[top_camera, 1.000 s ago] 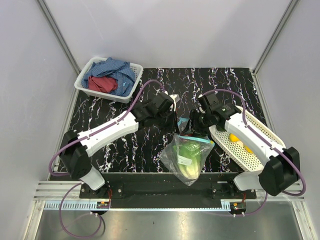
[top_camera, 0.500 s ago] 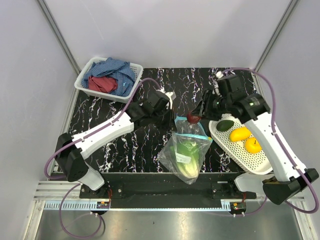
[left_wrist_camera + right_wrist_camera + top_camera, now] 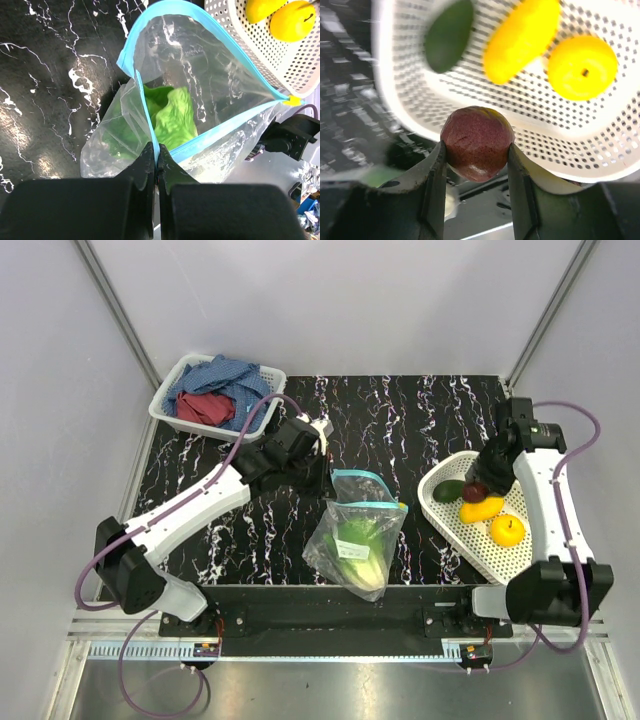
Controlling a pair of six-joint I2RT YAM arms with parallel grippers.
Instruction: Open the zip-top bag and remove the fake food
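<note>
My right jaws clamp a dark purple-red rounded toy piece (image 3: 477, 142) over the white perforated oval basket (image 3: 560, 145); beyond them lie two yellow toy pieces (image 3: 582, 67) and a dark green piece (image 3: 447, 35). My left jaws pinch the teal-blue zip strip (image 3: 131, 42) of the clear crinkly zip-top bag (image 3: 210, 80); its open mouth ahead shows light-green leafy lettuce (image 3: 172, 117).

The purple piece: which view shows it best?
The right wrist view: the purple piece fills the middle, held in the right hand. The top view shows only a dark spot over the basket. The left wrist view misses it.
</note>
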